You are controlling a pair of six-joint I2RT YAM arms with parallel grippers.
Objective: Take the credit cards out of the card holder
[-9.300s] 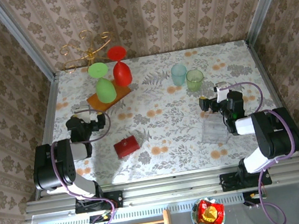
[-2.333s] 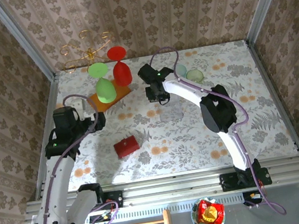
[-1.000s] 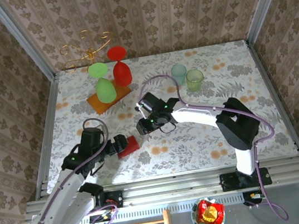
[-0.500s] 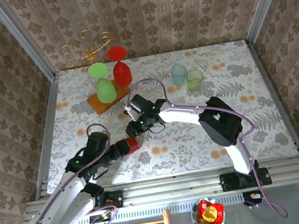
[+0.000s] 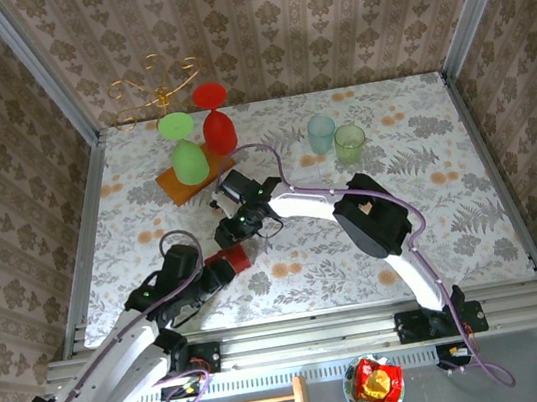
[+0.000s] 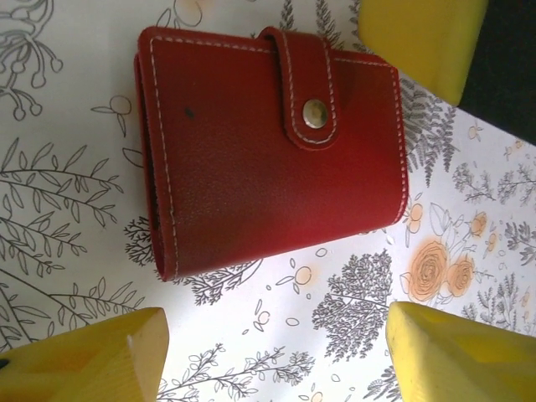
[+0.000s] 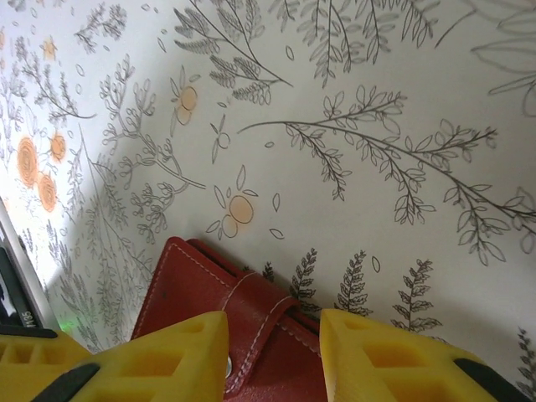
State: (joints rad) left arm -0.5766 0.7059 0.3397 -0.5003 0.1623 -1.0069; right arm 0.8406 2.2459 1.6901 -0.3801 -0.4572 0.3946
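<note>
The red card holder (image 5: pixel 230 260) lies shut on the floral tablecloth, its snap tab (image 6: pixel 306 99) fastened across the front. The credit cards are hidden inside it. My left gripper (image 5: pixel 215 273) is at the holder's left end; in the left wrist view it (image 6: pixel 276 339) is open, with bare cloth between its yellow fingers (image 6: pixel 84 362) and the holder (image 6: pixel 268 142) just beyond the tips. My right gripper (image 5: pixel 232 234) hovers at the holder's far side, open (image 7: pixel 272 335), its fingers (image 7: pixel 151 360) straddling the tab end of the holder (image 7: pixel 251 322).
An orange wooden board (image 5: pixel 177 186) with an upturned green glass (image 5: pixel 188 159) and a red glass (image 5: pixel 218 128) stands at the back left, by a gold wire stand (image 5: pixel 156 84). A blue cup (image 5: pixel 321 134) and a green cup (image 5: pixel 349 141) stand back right.
My left gripper has closed in on the holder from the left. My right gripper has swung left and nearer, down to the holder's far edge. The holder has stayed put.
</note>
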